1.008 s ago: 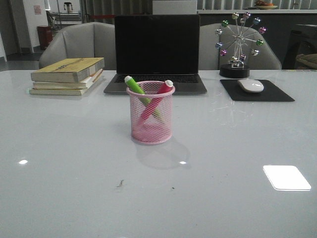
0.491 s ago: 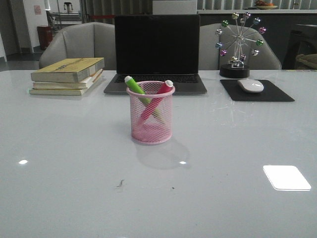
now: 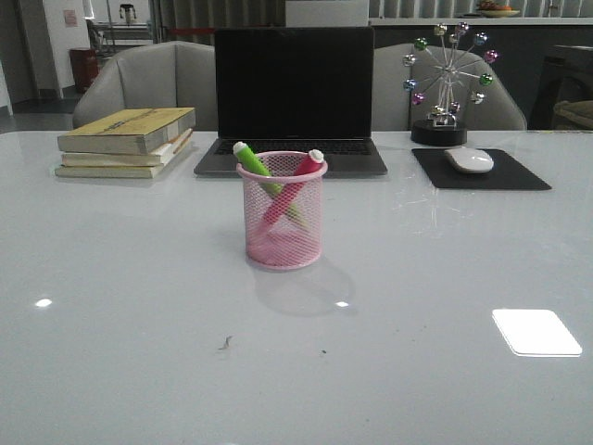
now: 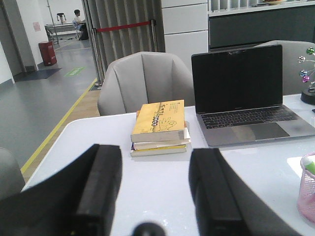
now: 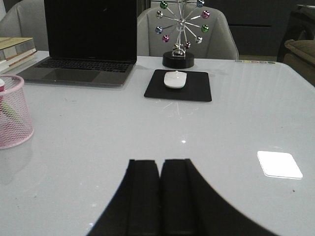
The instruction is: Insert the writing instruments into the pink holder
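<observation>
The pink holder (image 3: 284, 211) stands upright in the middle of the table, in front of the laptop. Inside it the green highlighter (image 3: 254, 163) and the pink highlighter (image 3: 295, 183) lean crossed, pale caps above the rim. Neither arm shows in the front view. In the left wrist view my left gripper (image 4: 155, 162) is open and empty over bare table, with the holder (image 4: 308, 188) at the frame's edge. In the right wrist view my right gripper (image 5: 160, 163) is shut with nothing between its fingers, well away from the holder (image 5: 15, 111).
A stack of books (image 3: 125, 142) lies at the back left, an open dark laptop (image 3: 293, 102) behind the holder. At the back right a white mouse (image 3: 470, 159) rests on a black pad (image 3: 480, 171), beside a ball-wheel ornament (image 3: 449, 85). Grey chairs stand beyond the table.
</observation>
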`<action>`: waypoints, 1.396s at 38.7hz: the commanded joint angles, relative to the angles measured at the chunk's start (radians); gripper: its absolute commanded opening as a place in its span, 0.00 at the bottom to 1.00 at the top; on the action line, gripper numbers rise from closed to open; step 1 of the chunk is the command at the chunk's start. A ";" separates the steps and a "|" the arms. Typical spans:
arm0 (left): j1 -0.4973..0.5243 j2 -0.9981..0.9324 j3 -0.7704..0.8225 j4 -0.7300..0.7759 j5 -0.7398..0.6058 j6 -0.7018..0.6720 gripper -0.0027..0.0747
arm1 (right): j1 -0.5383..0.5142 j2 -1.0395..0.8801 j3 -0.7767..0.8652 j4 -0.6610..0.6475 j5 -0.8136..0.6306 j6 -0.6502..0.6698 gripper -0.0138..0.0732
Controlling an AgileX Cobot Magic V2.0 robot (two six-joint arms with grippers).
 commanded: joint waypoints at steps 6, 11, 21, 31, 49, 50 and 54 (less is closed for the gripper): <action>0.004 0.003 -0.029 -0.010 -0.081 -0.001 0.53 | 0.002 0.007 0.001 -0.009 -0.082 0.000 0.19; 0.004 0.003 -0.029 -0.010 -0.081 -0.001 0.53 | 0.002 0.007 0.001 -0.009 -0.082 0.000 0.19; 0.004 0.003 -0.029 -0.010 -0.081 -0.001 0.53 | 0.002 0.007 0.001 -0.009 -0.082 0.000 0.19; 0.004 -0.014 -0.029 0.000 -0.081 -0.001 0.53 | 0.002 0.007 0.001 -0.009 -0.082 0.000 0.19; 0.004 -0.395 0.194 0.000 -0.055 -0.004 0.53 | 0.002 0.007 0.001 -0.009 -0.082 0.000 0.19; 0.004 -0.412 0.210 0.000 -0.055 -0.004 0.53 | 0.002 0.007 0.001 -0.009 -0.082 0.000 0.19; 0.004 -0.406 0.257 0.022 -0.053 -0.004 0.53 | 0.002 0.007 0.001 -0.009 -0.081 0.000 0.19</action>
